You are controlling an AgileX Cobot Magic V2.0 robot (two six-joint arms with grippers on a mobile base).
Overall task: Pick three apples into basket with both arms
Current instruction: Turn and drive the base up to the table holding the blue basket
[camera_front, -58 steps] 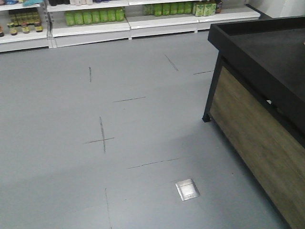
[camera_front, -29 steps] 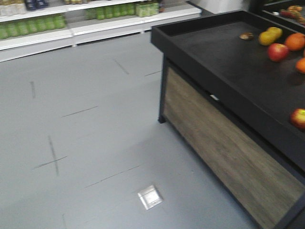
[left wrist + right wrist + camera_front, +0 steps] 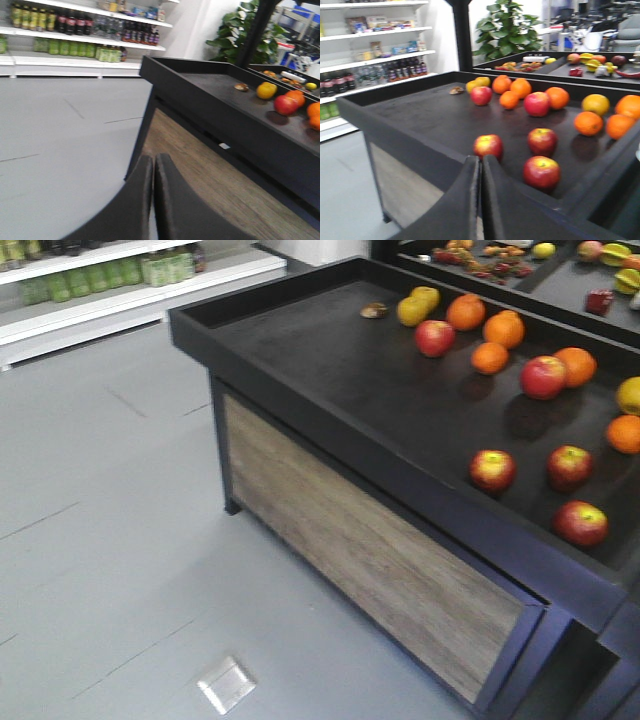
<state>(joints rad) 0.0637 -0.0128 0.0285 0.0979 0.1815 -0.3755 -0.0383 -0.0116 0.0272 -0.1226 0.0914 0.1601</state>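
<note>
Judging by how things lie, the task has hardly begun. No apple is lifted, all the fruit rests in the display bin [image 3: 300, 350], and no basket shows in any view, so all three picks and drops appear left to do.

The left gripper [image 3: 153, 159] has its dark fingers pressed together with nothing between them, and it sits outside the bin, facing its front corner. The right gripper [image 3: 481, 160] is likewise pinched closed and empty, just outside the bin's front rim. Three apples [image 3: 492, 470] lie closest inside that rim, near one another but not touching. More apples and some oranges [image 3: 503, 329] lie scattered toward the bin's back.

The apples are round and glossy, red flushed with yellow. The oranges look duller, though blur hides their skin. The bin is a shallow matte black tray with raised walls. Below its front sits a flat wood-grain panel [image 3: 360, 560] in a black frame. Beside the bin, the floor [image 3: 90, 540] is smooth and grey.
</note>
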